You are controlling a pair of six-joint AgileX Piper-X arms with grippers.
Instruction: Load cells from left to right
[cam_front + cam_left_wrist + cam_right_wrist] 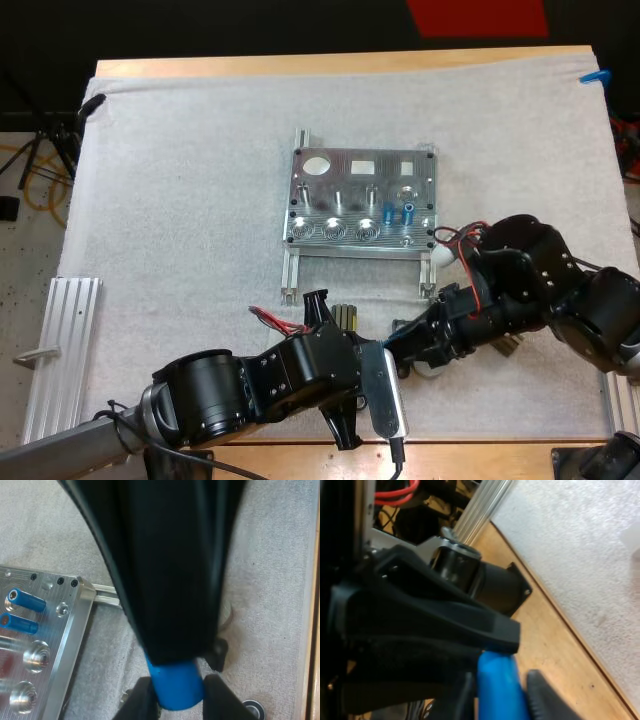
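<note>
Your left hand [174, 656] is clamped on the blue cell [175, 686], gripping just one end; right hand [175, 704] holds the cell's other end. Cell hangs between the hands over the near side of the mat [180, 200], well short of the fixture [340, 165], where two cells [398, 212] stand loaded. Long axis looks roughly level, in line with your left hand, pointing at the right. Risk: let go left too soon and it likely drops and rolls toward the bench [560, 645] edge; pull with both and it twists out
</note>
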